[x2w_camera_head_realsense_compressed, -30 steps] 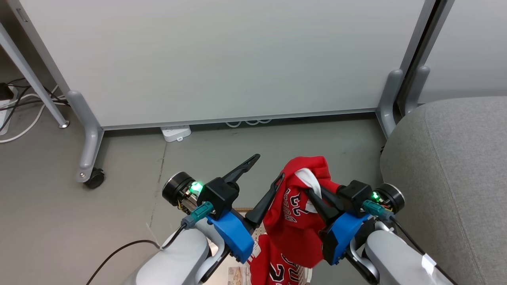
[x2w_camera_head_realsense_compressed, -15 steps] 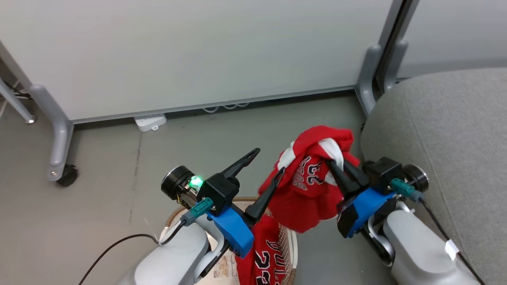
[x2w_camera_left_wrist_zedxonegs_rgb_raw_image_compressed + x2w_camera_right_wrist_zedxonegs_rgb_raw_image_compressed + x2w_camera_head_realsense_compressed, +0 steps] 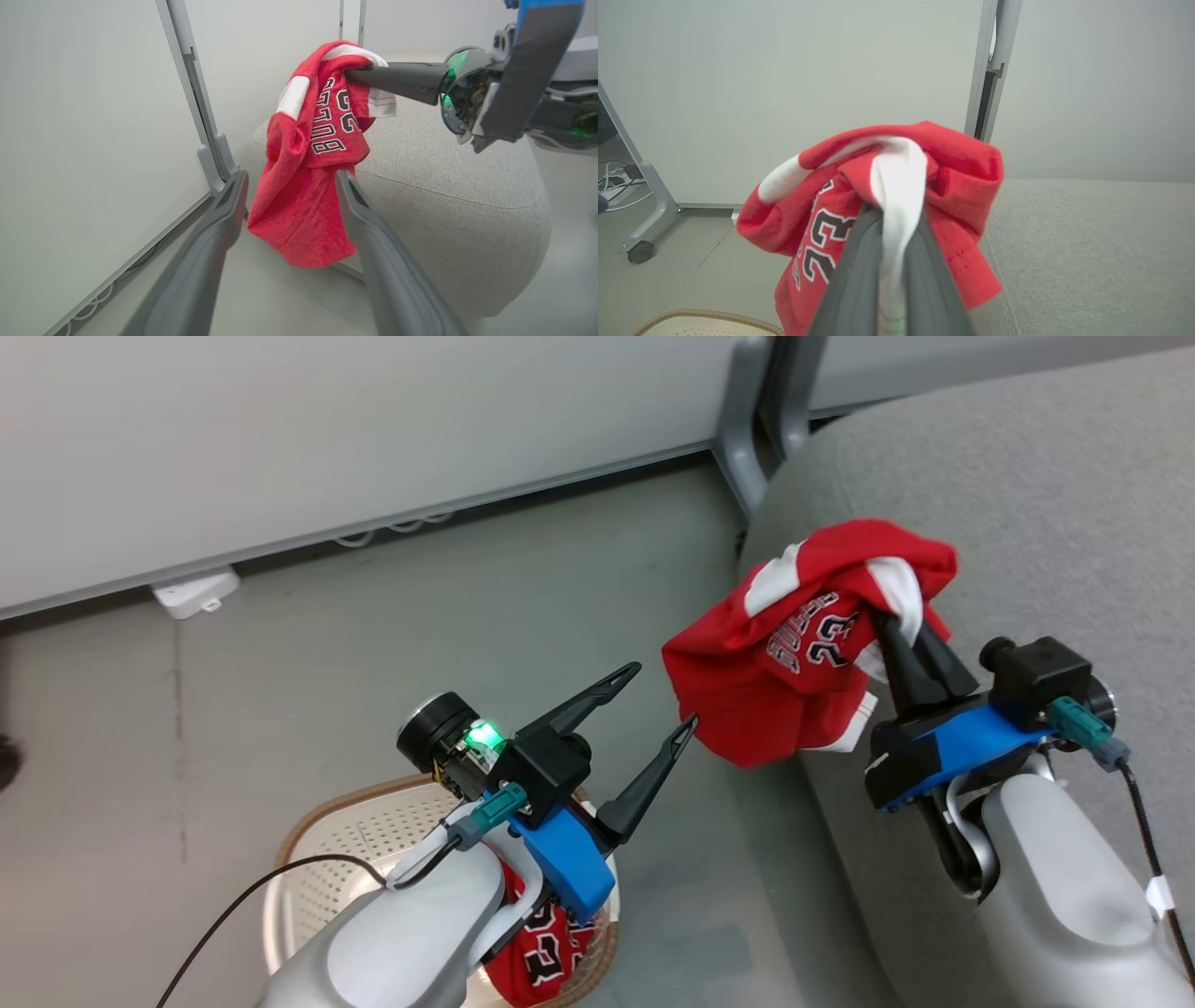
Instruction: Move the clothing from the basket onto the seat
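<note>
My right gripper point(image 3: 893, 627) is shut on a red garment point(image 3: 794, 658) with "BULLS 23" lettering and white stripes, bunched and hanging over the left edge of the grey seat point(image 3: 1027, 495). The right wrist view shows the fingers point(image 3: 859, 261) pinching a white stripe of this garment point(image 3: 962, 186). My left gripper point(image 3: 664, 694) stands open and empty over the floor just past the cream basket's rim, left of the hanging garment point(image 3: 303, 205). A second red garment point(image 3: 546, 952) lies in the basket, partly hidden by my left forearm.
A white partition panel point(image 3: 327, 439) runs along the back, with a grey foot point(image 3: 742, 457) beside the seat. A white power strip point(image 3: 194, 593) lies on the floor under it. A black cable point(image 3: 233, 896) trails from my left arm. A castor point(image 3: 640, 252) stands at the far left.
The head camera has turned right, bringing the seat and basket further into view. My right gripper has carried the garment right, from above the basket to the seat's edge.
</note>
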### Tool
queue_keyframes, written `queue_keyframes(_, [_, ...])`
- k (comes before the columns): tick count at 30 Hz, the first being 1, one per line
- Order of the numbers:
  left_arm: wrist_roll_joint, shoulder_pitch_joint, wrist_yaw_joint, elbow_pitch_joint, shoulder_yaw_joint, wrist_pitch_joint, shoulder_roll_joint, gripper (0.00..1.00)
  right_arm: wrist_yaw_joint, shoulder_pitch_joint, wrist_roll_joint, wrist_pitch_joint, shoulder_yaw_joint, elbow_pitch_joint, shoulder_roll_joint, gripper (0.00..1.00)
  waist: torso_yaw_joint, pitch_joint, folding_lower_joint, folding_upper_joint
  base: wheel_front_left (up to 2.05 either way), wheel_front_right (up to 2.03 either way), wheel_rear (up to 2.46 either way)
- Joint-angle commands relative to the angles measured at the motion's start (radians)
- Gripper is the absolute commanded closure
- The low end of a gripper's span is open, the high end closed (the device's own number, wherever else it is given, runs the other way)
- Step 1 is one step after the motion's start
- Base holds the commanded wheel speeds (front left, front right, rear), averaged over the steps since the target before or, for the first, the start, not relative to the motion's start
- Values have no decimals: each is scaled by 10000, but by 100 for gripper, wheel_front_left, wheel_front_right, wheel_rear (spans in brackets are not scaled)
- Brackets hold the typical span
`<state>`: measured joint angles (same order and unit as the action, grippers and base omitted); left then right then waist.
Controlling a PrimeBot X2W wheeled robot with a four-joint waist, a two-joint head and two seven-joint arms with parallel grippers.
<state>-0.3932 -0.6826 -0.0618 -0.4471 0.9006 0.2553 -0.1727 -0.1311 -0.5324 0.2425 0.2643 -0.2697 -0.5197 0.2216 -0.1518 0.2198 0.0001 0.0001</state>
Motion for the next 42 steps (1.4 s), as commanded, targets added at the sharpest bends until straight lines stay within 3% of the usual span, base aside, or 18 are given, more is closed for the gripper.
queue_keyframes(1, [50, -218, -1, 40, 27, -39, -40, 0, 8, 92, -106, 4, 332, 185, -81, 100, -605, 420, -1, -1, 0, 0, 0])
queue_keyframes(13, [155, -486, -155, 152, 400, -329, -200, 0, 7, 786, -357, 4, 2014, 959, -586, 100, -2516, 962, -1, -1, 0, 0, 0])
queue_keyframes(18, [142, -508, -167, 210, 526, -426, -211, 0, 7, 1141, -427, 4, 2436, 1125, -716, 100, -2978, 1035, -1, -1, 0, 0, 0])
queue_keyframes(26, [117, -599, -124, 304, 589, -467, -231, 0, 7, 1348, -490, 4, 2790, 1329, -832, 100, -3065, 1240, -1, -1, 0, 0, 0])
queue_keyframes(35, [136, -824, 114, 615, 405, -596, -652, 0, 7, -301, -530, 5, 2882, 2026, -996, 100, -3081, 1999, -1, -1, 0, 0, 0])
queue_keyframes(42, [335, -1307, 182, 1179, 306, -1008, -1215, 0, 7, -2378, -556, 4, 3796, 2653, -220, 100, -2912, 3272, -1, -1, 0, 0, 0])
